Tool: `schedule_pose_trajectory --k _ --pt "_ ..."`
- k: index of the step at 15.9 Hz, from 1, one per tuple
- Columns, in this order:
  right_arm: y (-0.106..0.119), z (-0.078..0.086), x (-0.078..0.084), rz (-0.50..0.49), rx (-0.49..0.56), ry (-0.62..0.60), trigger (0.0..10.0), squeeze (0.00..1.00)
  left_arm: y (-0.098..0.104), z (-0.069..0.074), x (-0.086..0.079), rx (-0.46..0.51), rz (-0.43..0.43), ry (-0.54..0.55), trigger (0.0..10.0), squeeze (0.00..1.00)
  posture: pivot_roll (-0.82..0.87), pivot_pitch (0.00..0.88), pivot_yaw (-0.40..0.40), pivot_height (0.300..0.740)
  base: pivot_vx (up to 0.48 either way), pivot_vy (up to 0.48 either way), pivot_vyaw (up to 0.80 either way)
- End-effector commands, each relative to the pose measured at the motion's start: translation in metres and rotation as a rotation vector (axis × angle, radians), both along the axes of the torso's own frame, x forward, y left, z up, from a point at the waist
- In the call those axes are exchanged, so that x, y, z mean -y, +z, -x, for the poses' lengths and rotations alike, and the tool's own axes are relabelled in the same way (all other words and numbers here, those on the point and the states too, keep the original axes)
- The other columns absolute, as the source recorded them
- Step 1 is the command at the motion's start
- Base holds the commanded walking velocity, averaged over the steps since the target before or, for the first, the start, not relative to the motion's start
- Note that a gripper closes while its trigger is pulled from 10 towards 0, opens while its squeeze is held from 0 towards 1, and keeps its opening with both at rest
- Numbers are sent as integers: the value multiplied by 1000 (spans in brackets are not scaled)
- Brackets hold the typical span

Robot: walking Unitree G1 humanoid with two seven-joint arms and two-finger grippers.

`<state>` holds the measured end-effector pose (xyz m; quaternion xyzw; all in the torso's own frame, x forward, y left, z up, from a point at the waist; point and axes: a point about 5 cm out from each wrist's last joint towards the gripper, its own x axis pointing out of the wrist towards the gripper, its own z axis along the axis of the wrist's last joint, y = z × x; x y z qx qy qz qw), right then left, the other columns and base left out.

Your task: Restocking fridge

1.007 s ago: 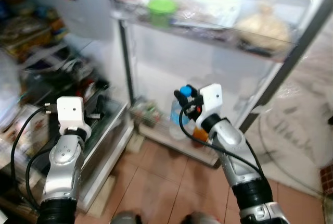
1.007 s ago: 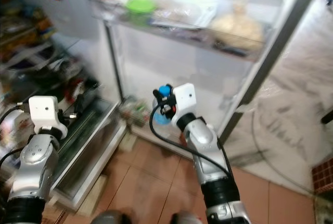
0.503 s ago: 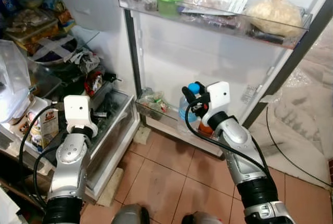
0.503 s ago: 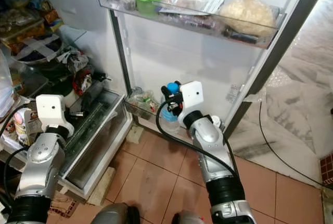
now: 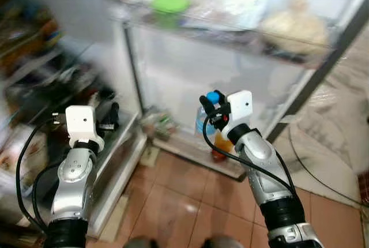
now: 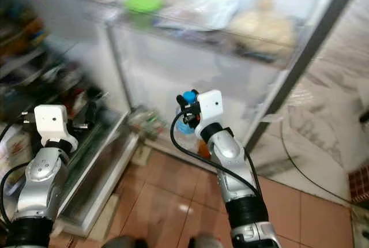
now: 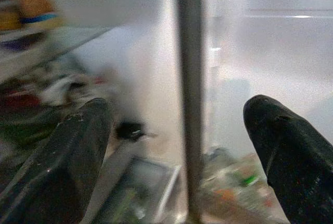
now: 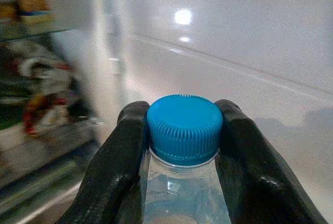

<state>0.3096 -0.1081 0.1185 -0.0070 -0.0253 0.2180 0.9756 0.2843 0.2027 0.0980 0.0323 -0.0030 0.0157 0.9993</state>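
Observation:
My right gripper (image 5: 210, 105) is shut on the neck of a clear water bottle with a blue cap (image 8: 184, 128), its fingers (image 8: 122, 166) pressed on both sides just under the cap. The bottle (image 5: 205, 122) hangs upright in front of the open fridge door's lower shelf (image 5: 190, 144). An orange bottle (image 5: 221, 142) stands in that shelf beside it. My left gripper (image 7: 182, 161) is open, held in front of the fridge's lower drawer (image 5: 118, 144) with nothing between its fingers (image 7: 62, 166).
The door's upper shelf (image 5: 230, 26) carries a green-lidded tub (image 5: 169, 3), bags and packets. Cluttered fridge shelves (image 5: 40, 69) lie to the left. Tiled floor (image 5: 190, 202) is below, with a cable and plastic sheet (image 5: 334, 161) on the right. The picture is blurred.
The camera has swung and the picture has gone blurred. My right gripper still holds the bottle at the door's lower shelf; both arms stand about the same.

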Motion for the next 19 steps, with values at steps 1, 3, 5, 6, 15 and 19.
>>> schedule_pose_trajectory --k 1,3,5,6,15,19 --pt "7 -2 5 9 31 -10 10000 0 -3 0 5 -14 13 -21 10000 0 33 53 -4 740 270 255 0" --pt "6 -2 5 11 30 -11 10000 0 -3 0 6 -17 14 -18 10000 0 33 54 -4 740 0 0 0" --pt "6 -2 5 12 28 -10 10000 0 -3 -1 5 -20 23 -9 10000 0 31 54 -3 740 0 0 0" --pt "6 -2 5 12 28 -10 10000 0 -3 -1 4 -22 24 -6 10000 0 31 54 -3 740 0 0 0" --pt "-1 1 -4 -6 3 11 10000 0 -6 5 3 -41 3 6 10000 0 51 80 -9 740 0 69 0" --pt "-8 1 -17 -35 -31 39 10000 0 -13 17 1 -66 -20 13 10000 0 76 119 -16 740 0 0 0"
